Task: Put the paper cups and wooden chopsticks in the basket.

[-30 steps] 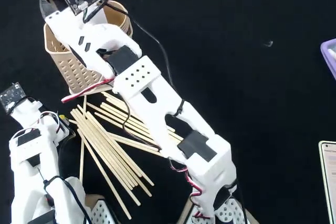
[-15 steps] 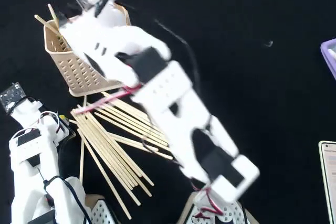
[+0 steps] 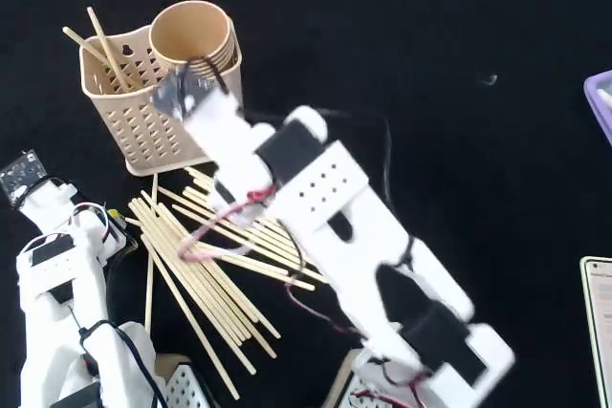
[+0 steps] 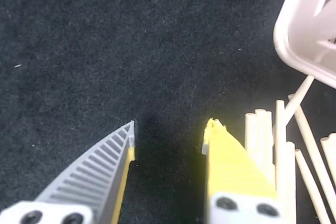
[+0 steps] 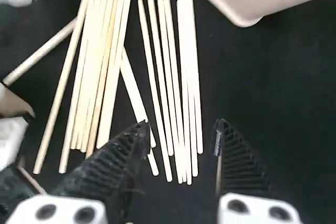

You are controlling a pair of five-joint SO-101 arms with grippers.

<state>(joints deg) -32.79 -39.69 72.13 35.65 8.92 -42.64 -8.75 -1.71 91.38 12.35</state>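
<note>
Inside basket (image 3: 143, 126): paper cups (image 3: 194, 37), two chopsticks (image 3: 105, 42); left pincer (image 4: 170, 127), right pincer (image 5: 181, 124) agape, empty.

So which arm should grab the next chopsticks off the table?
Probably the right one. The right claw hangs open straight above the loose chopsticks. The left claw is open too, but it sits over bare cloth at the pile's edge.

A fixed overhead camera looks down on the whole black cloth table (image 3: 478, 140); both wrist cameras peer down close, sharing the pale wooden chopsticks (image 5: 186, 77).
</note>
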